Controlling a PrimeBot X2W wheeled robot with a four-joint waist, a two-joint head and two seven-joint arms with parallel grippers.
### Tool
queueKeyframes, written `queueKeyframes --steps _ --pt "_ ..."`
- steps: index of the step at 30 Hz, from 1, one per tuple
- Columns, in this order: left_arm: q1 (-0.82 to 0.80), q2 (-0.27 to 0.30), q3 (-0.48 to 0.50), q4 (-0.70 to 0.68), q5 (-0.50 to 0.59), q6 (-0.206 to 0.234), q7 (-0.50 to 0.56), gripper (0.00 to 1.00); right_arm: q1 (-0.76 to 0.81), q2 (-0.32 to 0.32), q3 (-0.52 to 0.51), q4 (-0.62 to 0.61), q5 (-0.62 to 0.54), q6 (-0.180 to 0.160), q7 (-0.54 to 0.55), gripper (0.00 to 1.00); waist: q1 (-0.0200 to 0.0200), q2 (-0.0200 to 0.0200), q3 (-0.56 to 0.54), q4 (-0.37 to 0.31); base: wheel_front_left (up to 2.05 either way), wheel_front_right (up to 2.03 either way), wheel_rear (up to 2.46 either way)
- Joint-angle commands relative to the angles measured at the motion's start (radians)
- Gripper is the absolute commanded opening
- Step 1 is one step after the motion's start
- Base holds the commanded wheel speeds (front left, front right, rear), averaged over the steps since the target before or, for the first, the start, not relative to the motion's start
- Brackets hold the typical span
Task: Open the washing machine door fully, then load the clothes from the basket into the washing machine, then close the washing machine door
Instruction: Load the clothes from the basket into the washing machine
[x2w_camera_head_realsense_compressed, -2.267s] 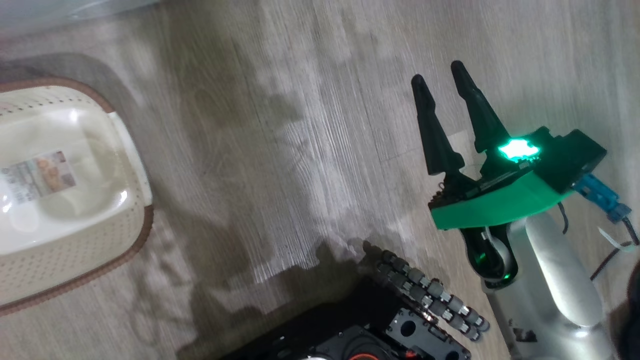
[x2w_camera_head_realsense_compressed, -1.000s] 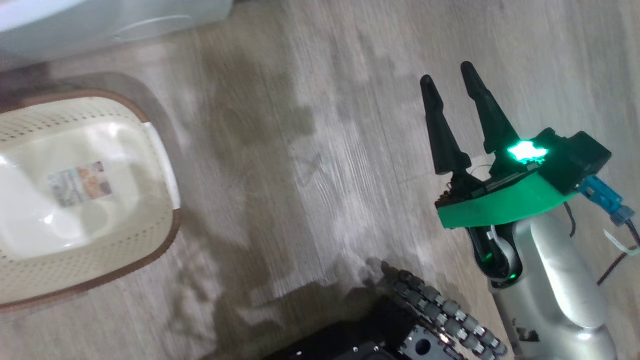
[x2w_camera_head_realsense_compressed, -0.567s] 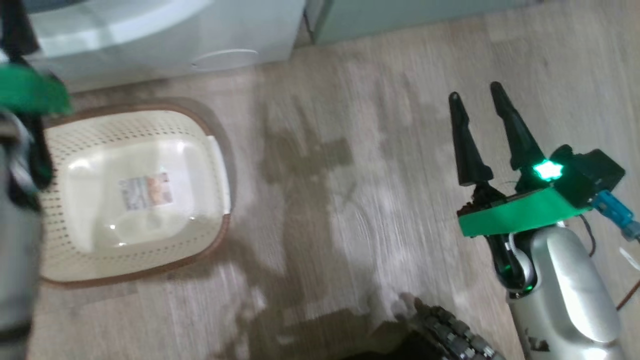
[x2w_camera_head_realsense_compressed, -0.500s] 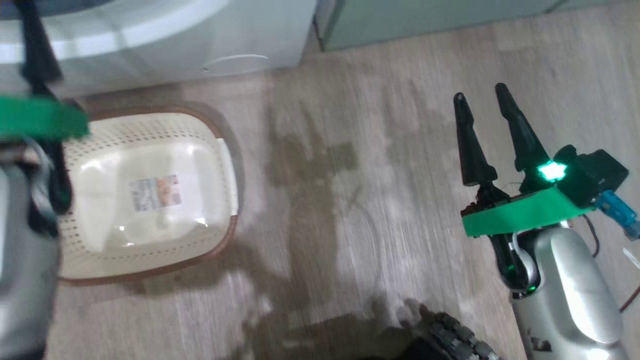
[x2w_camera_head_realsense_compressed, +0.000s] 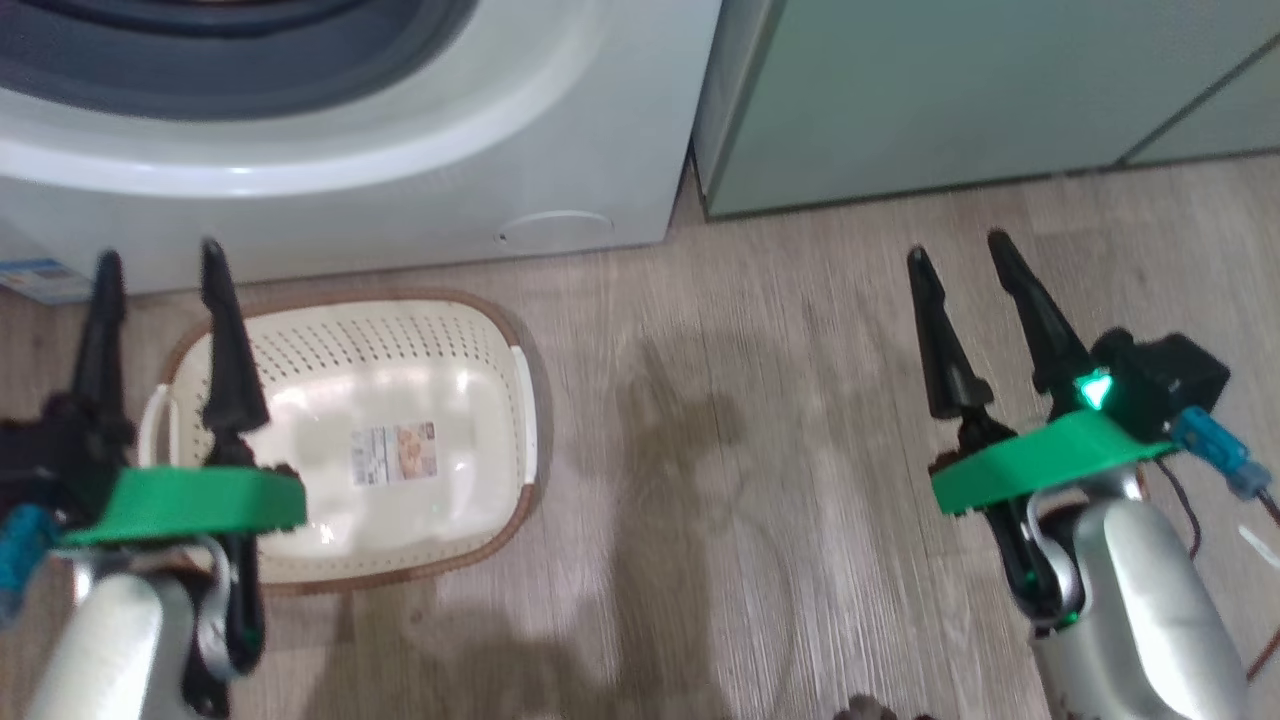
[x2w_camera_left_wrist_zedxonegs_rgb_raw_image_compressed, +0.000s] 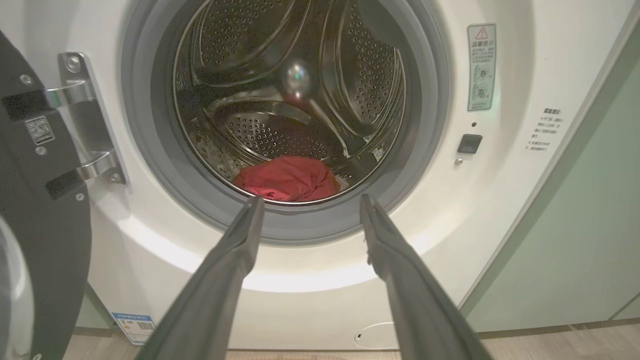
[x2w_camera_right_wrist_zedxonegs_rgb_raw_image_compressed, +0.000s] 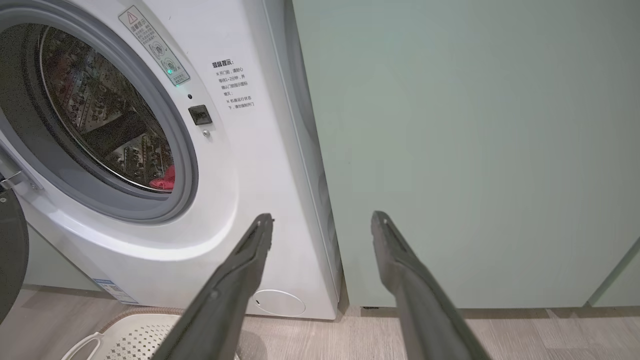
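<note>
The washing machine (x2w_camera_left_wrist_zedxonegs_rgb_raw_image_compressed: 500, 200) stands with its drum uncovered. The washing machine door (x2w_camera_left_wrist_zedxonegs_rgb_raw_image_compressed: 35, 210), black-rimmed, hangs swung out to the left on its steel hinge. The clothes (x2w_camera_left_wrist_zedxonegs_rgb_raw_image_compressed: 287, 177), a red bundle, lie at the bottom of the steel drum and peek over the gasket in the right wrist view (x2w_camera_right_wrist_zedxonegs_rgb_raw_image_compressed: 165, 180). On the floor before the machine sits the basket (x2w_camera_head_realsense_compressed: 480, 330), with only its label sticker inside. My left gripper (x2w_camera_head_realsense_compressed: 157, 258) hovers over the basket's left end, open and holding nothing, pointing at the drum (x2w_camera_left_wrist_zedxonegs_rgb_raw_image_compressed: 311, 199). My right gripper (x2w_camera_head_realsense_compressed: 955, 248) is open over bare floor, facing the cabinet (x2w_camera_right_wrist_zedxonegs_rgb_raw_image_compressed: 322, 216).
Pale green cabinets (x2w_camera_head_realsense_compressed: 950, 90) adjoin the machine's right side. A small round white flap (x2w_camera_head_realsense_compressed: 555, 225) sits low on the machine's front. Wood-look floor (x2w_camera_head_realsense_compressed: 750, 450) spreads between the basket and my right arm.
The head camera has swung and lifted, bringing the machine, the cabinets and my left gripper into view. The basket lies where it did. My left gripper has opened; the right stays open.
</note>
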Motion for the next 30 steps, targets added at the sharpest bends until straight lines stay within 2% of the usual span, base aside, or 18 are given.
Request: queueKeyframes --steps 1,6,17,30 --pt "0.003 0.004 0.033 -0.044 0.015 0.011 -0.005 1.00 0.022 0.001 0.010 -0.029 -0.010 0.000 0.007 1.00 0.0001 -0.0001 -0.043 0.015 0.00 0.00 0.00" --pt "0.077 -0.027 0.011 -0.032 0.032 0.019 -0.005 1.00 0.064 0.001 -0.006 -0.035 -0.022 0.000 0.028 1.00 0.0001 -0.0001 -0.109 0.029 0.00 0.00 0.00" --pt "0.171 -0.043 -0.043 0.030 0.058 0.000 -0.004 1.00 0.163 0.001 -0.042 -0.094 -0.062 0.000 0.095 1.00 0.0001 -0.0001 -0.235 0.056 0.00 0.00 0.00" --pt "0.187 -0.038 -0.063 0.067 0.059 -0.005 -0.001 1.00 0.212 0.001 -0.052 -0.154 -0.069 0.000 0.139 1.00 0.0001 -0.0001 -0.289 0.065 0.00 0.00 0.00"
